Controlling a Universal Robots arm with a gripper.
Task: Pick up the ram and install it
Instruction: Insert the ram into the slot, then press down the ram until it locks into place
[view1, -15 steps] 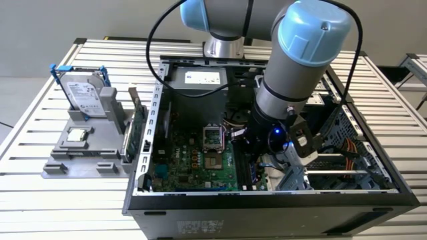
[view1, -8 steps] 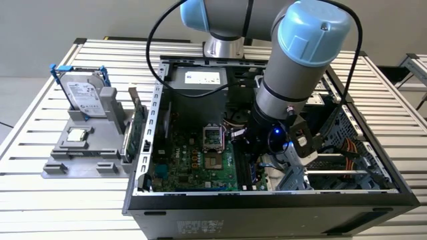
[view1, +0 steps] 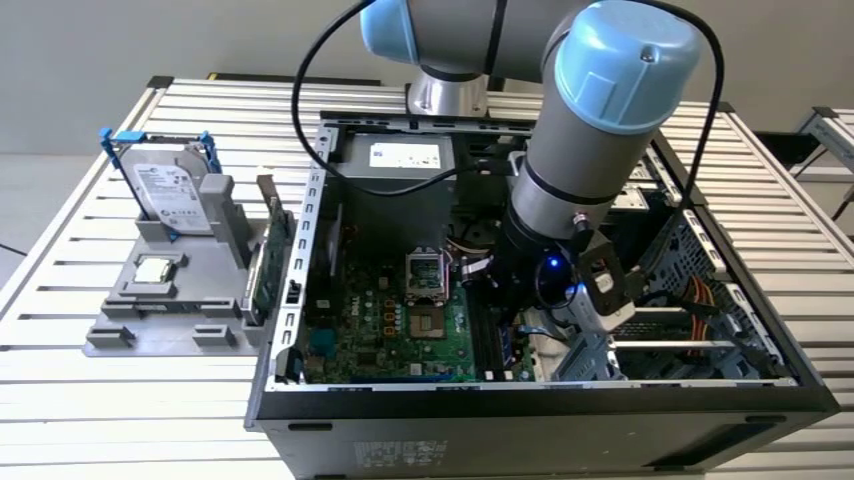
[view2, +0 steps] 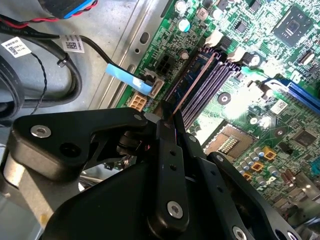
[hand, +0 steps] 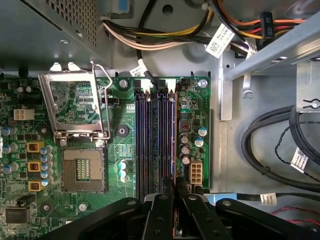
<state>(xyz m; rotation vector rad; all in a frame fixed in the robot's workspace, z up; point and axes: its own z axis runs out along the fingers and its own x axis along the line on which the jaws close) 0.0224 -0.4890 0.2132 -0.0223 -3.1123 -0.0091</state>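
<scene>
Green-blue ram (view2: 192, 82) stands edge-on in the memory slots (hand: 155, 140), clenched at its near end by the black fingers (view2: 172, 127). Its long axis runs from the fingers toward 1 o'clock in the second wrist view, parallel with the slots.

Slatted metal table (view1: 80, 215), grey wall (view1: 160, 35), pale floor (view1: 27, 185)

Gripper (view2: 172, 117): matt black links, bright metal screws. Between the jaws, the ram (view2: 192, 82): thin, glossy-edged board. Motherboard (hand: 125, 145) beyond the jaws: green, semi-gloss. Case wall (view2: 100, 65) beside them: bare grey metal.
</scene>
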